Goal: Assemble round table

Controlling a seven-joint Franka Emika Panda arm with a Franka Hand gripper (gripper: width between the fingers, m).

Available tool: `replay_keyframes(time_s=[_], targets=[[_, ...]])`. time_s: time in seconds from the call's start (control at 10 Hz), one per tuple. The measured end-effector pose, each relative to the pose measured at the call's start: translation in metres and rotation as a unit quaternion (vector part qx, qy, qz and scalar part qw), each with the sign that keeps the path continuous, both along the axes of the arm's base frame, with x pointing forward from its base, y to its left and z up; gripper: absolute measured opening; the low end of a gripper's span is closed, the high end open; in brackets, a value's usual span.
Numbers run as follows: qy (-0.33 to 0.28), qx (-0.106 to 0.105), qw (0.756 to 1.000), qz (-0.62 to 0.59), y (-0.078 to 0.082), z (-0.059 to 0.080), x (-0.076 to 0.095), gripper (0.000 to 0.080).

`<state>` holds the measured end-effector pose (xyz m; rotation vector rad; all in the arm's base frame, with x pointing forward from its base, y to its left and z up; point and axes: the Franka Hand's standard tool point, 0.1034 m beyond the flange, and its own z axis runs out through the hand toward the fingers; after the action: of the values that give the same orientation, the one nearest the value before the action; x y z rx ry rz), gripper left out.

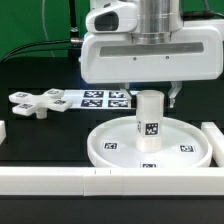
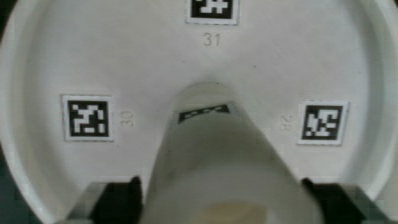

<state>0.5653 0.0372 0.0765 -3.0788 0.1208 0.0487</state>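
The large rimmed disc (image 1: pixel 100 150) is seen flat beneath the jaws. It is smooth, stiff white plastic, judged light and slippery. The short cylinder (image 1: pixel 150 118) stands upright at its centre, flanked by the jaws of the gripper (image 1: pixel 150 94) — whether it is clamped cannot be told. It is best held across its round sides. The cross-shaped piece (image 1: pixel 38 102) lies well aside — flat, tagged.

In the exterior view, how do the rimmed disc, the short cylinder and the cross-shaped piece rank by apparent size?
1. rimmed disc: clearly the largest.
2 and 3. short cylinder and cross-shaped piece: they look about alike. The cross lies farther from the camera, so I do not rank them.
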Motion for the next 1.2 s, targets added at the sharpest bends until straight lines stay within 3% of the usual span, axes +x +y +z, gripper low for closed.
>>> replay_keyframes(time_s=[0.1,0.2,0.3,0.6,0.9,1.0,1.2], targets=[[0.0,0.0,1.0,0.0,0.0,0.0,0.0,0.0583],[-0.002,0.0,1.0,0.019,0.0,0.002,-0.001,0.0583],[-0.005,0.001,0.999,0.054,-0.001,0.011,-0.009,0.0636],[-0.006,0.0,0.998,0.063,-0.001,0.035,-0.043,0.0649],[-0.012,-0.001,0.996,0.085,-0.003,0.029,-0.042,0.0649],[-0.019,-0.002,0.993,0.116,-0.012,0.021,-0.055,0.0648],[-0.006,-0.001,0.986,0.169,-0.055,0.017,-0.098,0.0649]])
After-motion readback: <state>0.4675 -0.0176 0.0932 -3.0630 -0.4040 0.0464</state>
